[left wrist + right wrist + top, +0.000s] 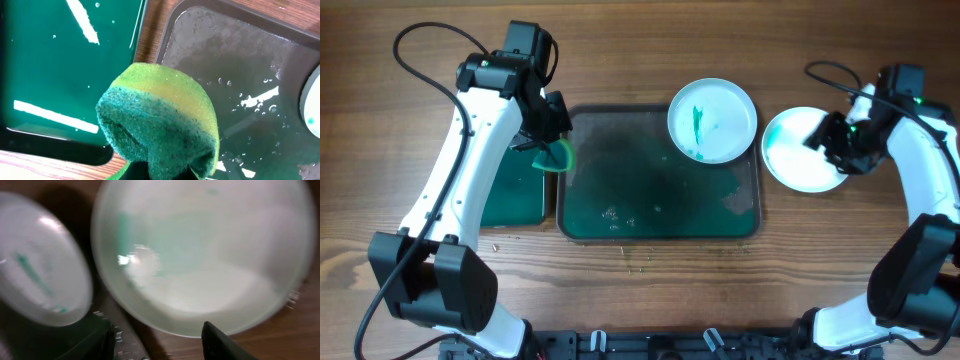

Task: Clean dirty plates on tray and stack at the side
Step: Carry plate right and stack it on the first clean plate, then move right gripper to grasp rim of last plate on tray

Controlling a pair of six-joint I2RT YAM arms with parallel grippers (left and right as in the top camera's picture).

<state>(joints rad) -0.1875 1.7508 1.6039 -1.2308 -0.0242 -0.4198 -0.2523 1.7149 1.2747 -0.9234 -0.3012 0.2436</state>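
**Plates and end effectors, cleaning task.** Soiled plate point(712, 120): round, white and shallow, resting across the far rim of the tray point(620, 225) near the right corner, with a green streak on its face. Side plate point(798, 152): off the tray, on the table point(620, 290) just beside the tray's right rim, its face carrying only a pale teal film. Whether another plate lies beneath it cannot be told.

Judged handling: both plates look rigid, light and probably breakable, and any wetness would make the faces slick. The low rim is the only purchase, so a pinch across it, one finger above and one below, seems the sound hold. A plate resting on the tray rim may slide before it lifts.

Right gripper point(832, 140): over the right part of the side plate, fingers part open with nothing clamped. In the wrist view the plate's near rim lies just beyond the fingertips, and the blur hides whether they touch it.

Left gripper point(548, 135): clenched on a green-and-yellow sponge point(558, 157) at the tray's left rim, well apart from the soiled plate, with the smaller tray point(515, 190) just beside it
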